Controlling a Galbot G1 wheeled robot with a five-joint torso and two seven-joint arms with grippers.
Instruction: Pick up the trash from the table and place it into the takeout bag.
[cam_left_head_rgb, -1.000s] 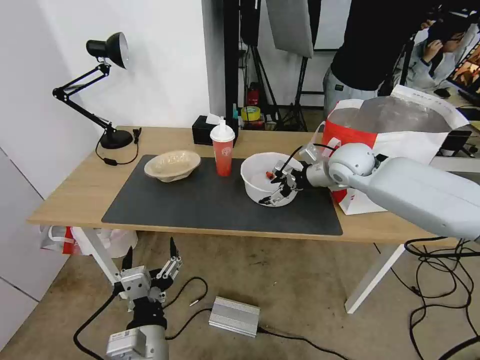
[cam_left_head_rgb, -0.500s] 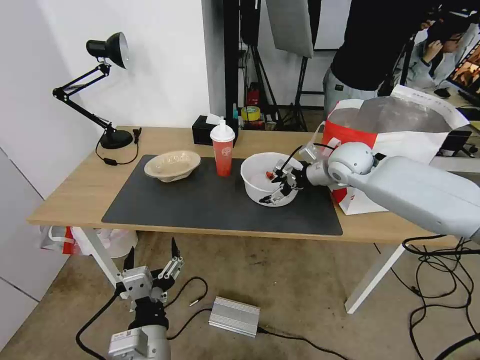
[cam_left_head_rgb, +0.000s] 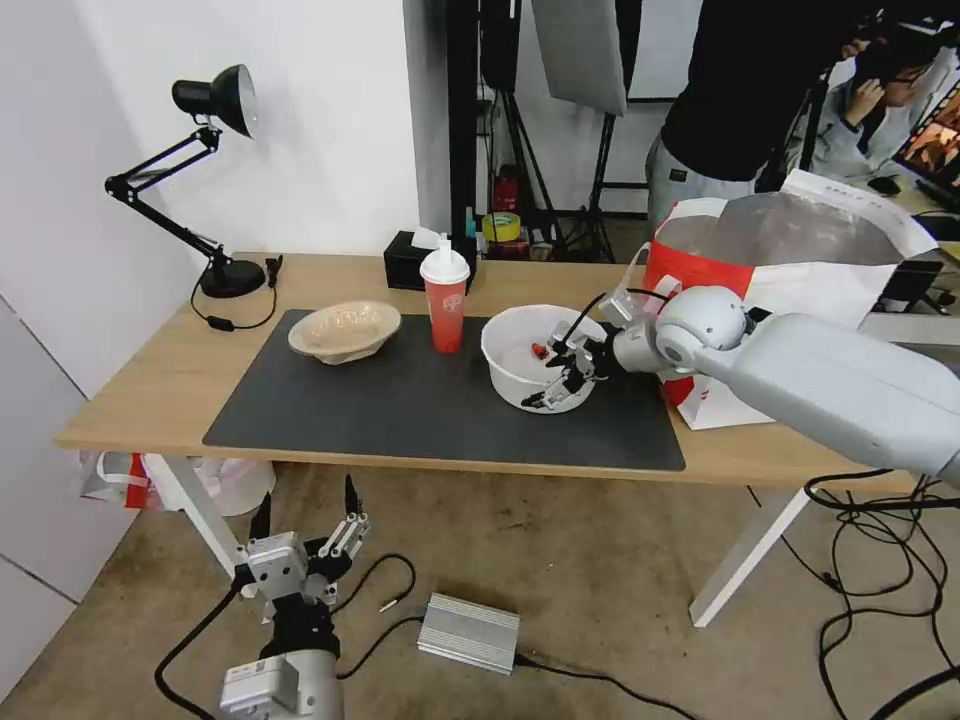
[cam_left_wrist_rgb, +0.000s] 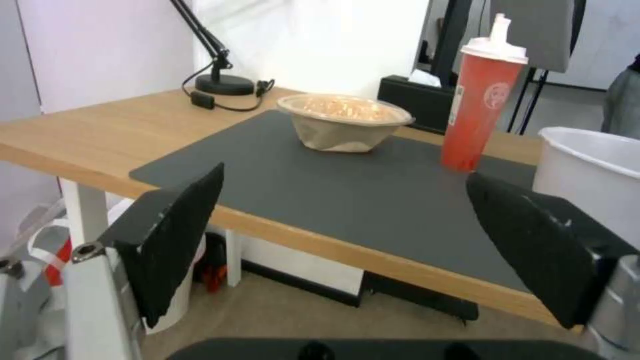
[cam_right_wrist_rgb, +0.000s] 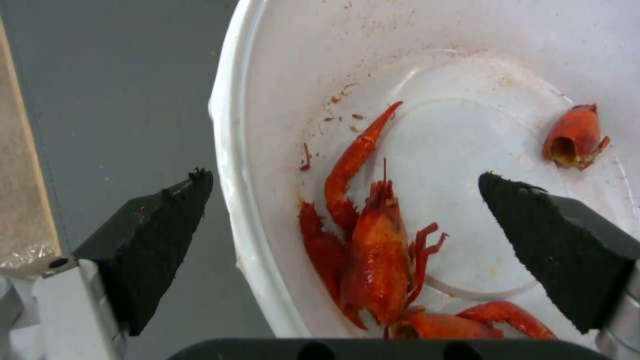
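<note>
On the dark mat (cam_left_head_rgb: 400, 410) of the table (cam_left_head_rgb: 150, 390) stand a beige pulp bowl (cam_left_head_rgb: 344, 330) (cam_left_wrist_rgb: 343, 122), a red cup with a dome lid (cam_left_head_rgb: 445, 300) (cam_left_wrist_rgb: 481, 105) and a large white bowl (cam_left_head_rgb: 520, 355) (cam_right_wrist_rgb: 467, 75) (cam_left_wrist_rgb: 593, 170). Red crayfish shells (cam_right_wrist_rgb: 373, 255) lie inside the white bowl. My right gripper (cam_left_head_rgb: 560, 378) (cam_right_wrist_rgb: 341, 176) is open, one finger outside the bowl's near right rim and one inside. The red-and-white takeout bag (cam_left_head_rgb: 800, 260) stands open at the table's right end. My left gripper (cam_left_head_rgb: 305, 495) (cam_left_wrist_rgb: 345, 172) is held open in front of the table's front edge.
A black desk lamp (cam_left_head_rgb: 215, 100) and its cord sit at the back left, a black tissue box (cam_left_head_rgb: 410, 265) behind the cup. On the floor lie a silver box (cam_left_head_rgb: 468, 632) and cables. A thin plastic bag (cam_left_head_rgb: 120, 480) rests under the table's left end. People stand behind the bag.
My right gripper has stayed almost still at the white bowl's rim. The left arm has barely moved. The trash has not moved.
</note>
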